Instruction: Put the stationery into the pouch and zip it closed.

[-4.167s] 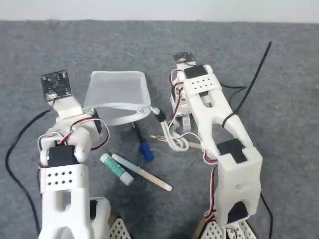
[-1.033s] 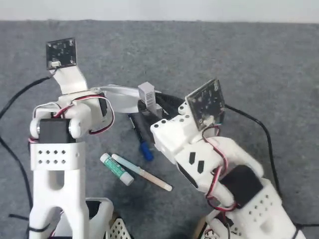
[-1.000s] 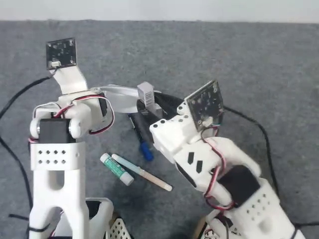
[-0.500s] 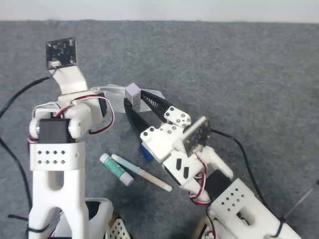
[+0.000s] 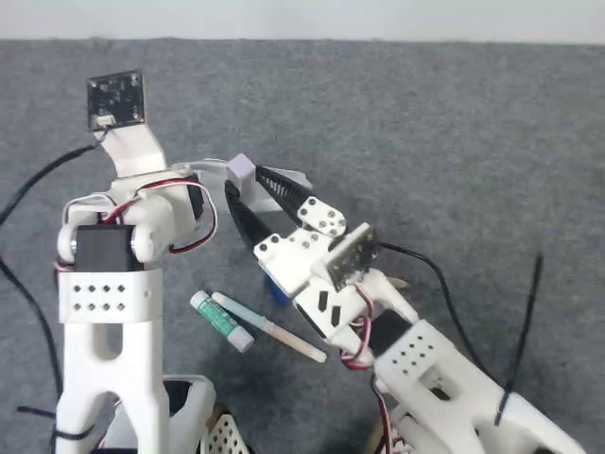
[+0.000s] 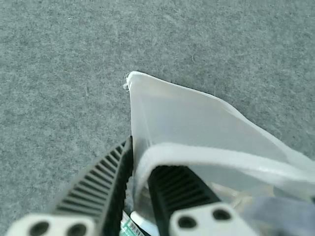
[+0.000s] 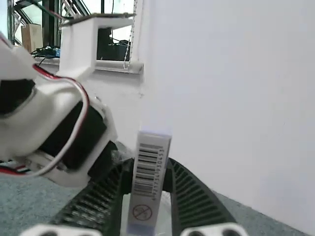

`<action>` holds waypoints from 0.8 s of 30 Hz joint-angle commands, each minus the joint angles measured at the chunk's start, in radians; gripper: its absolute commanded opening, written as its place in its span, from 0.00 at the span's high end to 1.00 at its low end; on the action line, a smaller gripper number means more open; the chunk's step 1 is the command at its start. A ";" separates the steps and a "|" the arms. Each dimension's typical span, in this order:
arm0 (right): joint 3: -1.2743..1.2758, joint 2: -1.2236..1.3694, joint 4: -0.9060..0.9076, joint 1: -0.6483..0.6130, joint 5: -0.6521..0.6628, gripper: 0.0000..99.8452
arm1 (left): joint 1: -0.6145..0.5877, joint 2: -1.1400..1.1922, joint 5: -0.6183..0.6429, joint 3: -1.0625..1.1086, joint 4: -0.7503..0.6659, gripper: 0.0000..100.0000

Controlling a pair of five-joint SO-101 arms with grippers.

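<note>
Holding the pouch: the left gripper (image 6: 141, 162) is clamped on the side wall of the translucent white zip pouch (image 6: 197, 115). One ribbed finger sits outside the wall and the other just under the rim band.
Pouch position: on the grey carpeted table (image 5: 444, 123), just ahead of the left arm, with its rim band lifted.
Right gripper (image 5: 245, 180): it pinches a small white rectangular block with a barcode label (image 7: 149, 164). The block stands upright between the two ribbed fingers, which are parted only by its width.
Block position: raised off the table and just beside the pouch rim in the high view. Whether it is over the mouth, I cannot tell.
Loose stationery: a blue-ended dark pen (image 5: 275, 288) lies partly under the right arm. A green-and-white tube (image 5: 220, 321) touches a white pen with a cream tip (image 5: 271, 330). Both of these lie on the carpet between the arms' bases, apart from the pouch.
</note>
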 commanded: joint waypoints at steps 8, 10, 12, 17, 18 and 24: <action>-0.012 0.154 -0.151 0.051 0.054 0.99 | 0.000 -0.035 0.012 0.010 -0.043 0.99; 0.002 0.165 -0.153 0.047 0.129 0.99 | 0.000 -0.035 0.012 0.016 -0.051 0.99; 0.018 0.165 -0.153 0.045 0.209 0.99 | -0.002 -0.035 0.012 0.016 -0.052 0.99; 0.052 0.165 -0.153 0.045 0.296 0.98 | -0.005 -0.035 0.012 0.016 -0.052 0.99; 0.057 0.165 -0.150 0.045 0.298 0.96 | -0.005 -0.035 0.012 0.016 -0.052 0.99; 0.095 0.163 -0.147 0.045 0.304 0.79 | -0.005 -0.035 0.012 0.016 -0.052 0.99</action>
